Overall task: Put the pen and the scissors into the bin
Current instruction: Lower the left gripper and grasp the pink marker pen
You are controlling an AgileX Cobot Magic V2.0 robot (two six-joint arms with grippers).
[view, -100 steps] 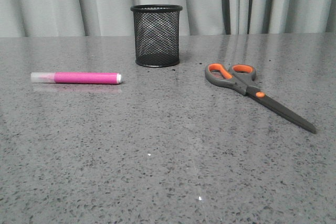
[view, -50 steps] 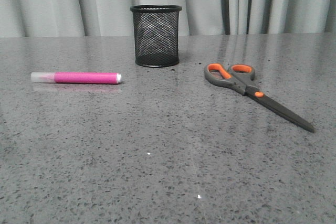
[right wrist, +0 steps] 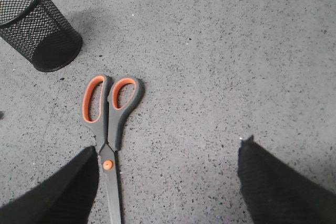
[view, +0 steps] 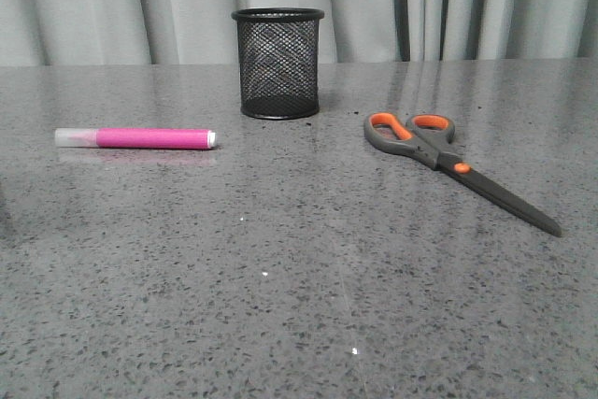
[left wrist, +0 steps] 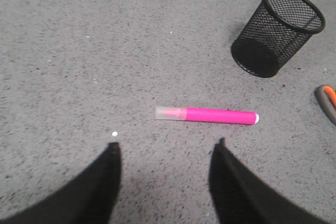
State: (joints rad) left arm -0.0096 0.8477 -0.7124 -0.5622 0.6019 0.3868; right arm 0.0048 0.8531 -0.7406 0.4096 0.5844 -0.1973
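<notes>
Nothing on the bench [view: 299, 306] has visibly moved since the earlier frame. Upright at the back stands the bin [view: 277, 64]. To its left, well apart, the pen [view: 135, 138] lies flat; to its right lie the scissors [view: 448, 163], blades closed. Above the pen the left pincer [left wrist: 167, 153] hangs half open and empty; the right pincer [right wrist: 168, 156] gapes empty beside the scissors.
</notes>
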